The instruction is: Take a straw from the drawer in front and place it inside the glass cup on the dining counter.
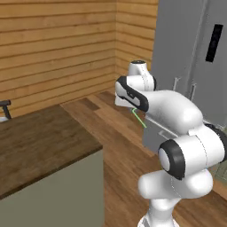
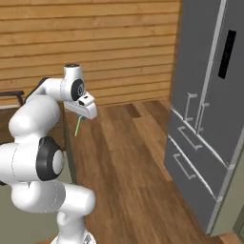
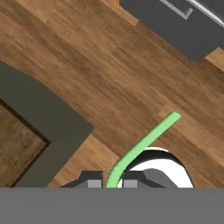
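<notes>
My gripper [image 3: 110, 183] is shut on the straw [image 3: 144, 144], a thin light-green stick that pokes out past the fingertips [image 3: 89, 181] over the wood floor. The straw [image 1: 138, 117] hangs slanting below the hand [image 1: 132, 108], and in the right base view the straw [image 2: 77, 125] points down from the gripper [image 2: 82, 116]. The dining counter [image 1: 40, 137], a dark wood top on a sage-green base, lies to the left of the hand, and its corner [image 3: 17, 140] is below and beside the gripper. The glass cup and the drawer are out of view.
A tall grey fridge [image 2: 205, 109] with bar handles stands to the right, and its lower drawer [image 3: 183, 26] is across the floor from the hand. Wood plank walls close the back. A black chair frame [image 1: 4, 106] stands at the counter's far edge.
</notes>
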